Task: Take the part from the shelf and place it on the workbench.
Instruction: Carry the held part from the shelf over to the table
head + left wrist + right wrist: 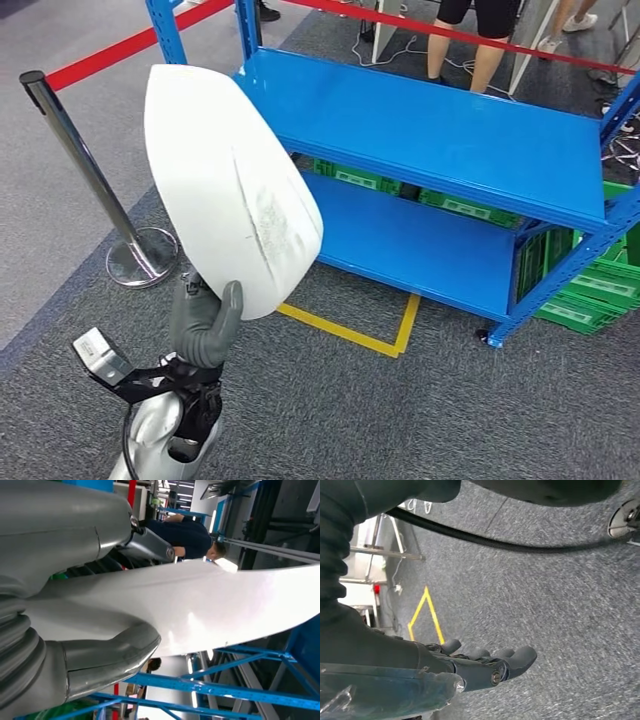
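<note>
My left hand [202, 322] grips the white molded shell part [226, 185] by its lower edge, raised clear of the blue shelf [453, 130]. It looks light, stiff and slick; I'd grip firmly. My right hand [486, 665] hangs empty, fingers loosely extended.

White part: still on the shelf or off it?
Off: the left hand holds the white part up, clear of the blue shelf.

Head view looks down, forward at blue shelf [423, 130]; left wrist camera close behind left hand [75, 665], sharing white part [226, 185]; right wrist camera faces carpet [546, 595].
</note>
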`<action>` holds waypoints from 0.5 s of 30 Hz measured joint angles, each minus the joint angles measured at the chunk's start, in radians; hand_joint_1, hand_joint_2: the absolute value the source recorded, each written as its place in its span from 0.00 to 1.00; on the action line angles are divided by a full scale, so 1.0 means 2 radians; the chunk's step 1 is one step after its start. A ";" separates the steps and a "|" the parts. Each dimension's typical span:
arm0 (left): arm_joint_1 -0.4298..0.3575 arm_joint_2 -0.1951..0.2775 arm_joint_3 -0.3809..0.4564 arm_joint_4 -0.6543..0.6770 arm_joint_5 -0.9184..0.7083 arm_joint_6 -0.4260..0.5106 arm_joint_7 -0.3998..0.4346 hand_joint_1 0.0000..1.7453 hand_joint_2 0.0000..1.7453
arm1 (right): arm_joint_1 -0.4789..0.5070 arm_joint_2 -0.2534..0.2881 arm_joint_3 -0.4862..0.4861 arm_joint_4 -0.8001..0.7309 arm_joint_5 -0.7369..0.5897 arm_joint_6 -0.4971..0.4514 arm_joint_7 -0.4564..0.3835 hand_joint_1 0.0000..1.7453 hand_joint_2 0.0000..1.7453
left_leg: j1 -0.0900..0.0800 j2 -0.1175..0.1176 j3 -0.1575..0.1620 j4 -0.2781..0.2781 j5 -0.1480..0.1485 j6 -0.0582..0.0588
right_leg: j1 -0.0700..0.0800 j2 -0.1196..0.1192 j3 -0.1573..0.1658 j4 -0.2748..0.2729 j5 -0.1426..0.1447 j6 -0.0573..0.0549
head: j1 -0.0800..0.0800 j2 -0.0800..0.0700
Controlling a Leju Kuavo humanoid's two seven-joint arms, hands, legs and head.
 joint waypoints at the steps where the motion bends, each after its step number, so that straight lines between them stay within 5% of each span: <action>1: 0.000 0.000 0.000 0.000 0.000 -0.002 0.001 1.00 1.00 | 0.000 0.000 0.000 0.000 -0.003 0.000 -0.002 0.00 1.00 | 0.000 0.000 -0.002 0.000 0.002 -0.003 | 0.001 0.001 0.003 -0.009 0.001 -0.001 | 0.000 0.000; 5: -0.001 0.001 0.000 0.000 -0.004 -0.006 0.000 1.00 1.00 | 0.001 -0.001 0.000 0.000 -0.004 -0.013 -0.006 0.00 1.00 | 0.001 0.000 -0.010 0.012 -0.006 -0.013 | 0.000 0.001 0.000 -0.011 0.008 -0.012 | -0.001 0.000; 8: 0.000 0.002 0.000 0.000 -0.006 -0.006 -0.001 1.00 1.00 | 0.000 -0.001 -0.001 0.000 -0.010 -0.024 -0.005 0.00 1.00 | 0.001 0.001 -0.046 0.095 -0.055 -0.020 | -0.001 -0.001 -0.004 -0.012 0.013 -0.017 | -0.004 0.000; 10: 0.001 0.003 0.001 0.000 -0.008 -0.003 -0.001 1.00 1.00 | 0.000 -0.001 -0.002 0.000 -0.018 -0.043 -0.001 0.00 1.00 | 0.002 0.001 -0.062 0.138 -0.069 -0.021 | -0.001 -0.001 -0.008 -0.012 0.015 -0.018 | -0.004 0.000; 12: 0.005 0.003 0.002 -0.001 -0.011 0.003 -0.001 1.00 1.00 | 0.001 0.001 -0.005 0.000 -0.026 -0.079 -0.005 0.00 1.00 | 0.002 0.001 -0.044 0.111 -0.049 -0.020 | -0.001 -0.001 -0.010 -0.012 0.017 -0.017 | -0.004 0.000; 15: 0.009 0.003 0.004 -0.005 -0.015 0.011 -0.001 1.00 1.00 | -0.001 0.004 -0.011 0.000 -0.036 -0.113 -0.017 0.00 1.00 | 0.001 0.001 0.010 0.018 -0.017 -0.014 | 0.001 0.000 -0.012 -0.010 0.018 -0.012 | -0.004 0.000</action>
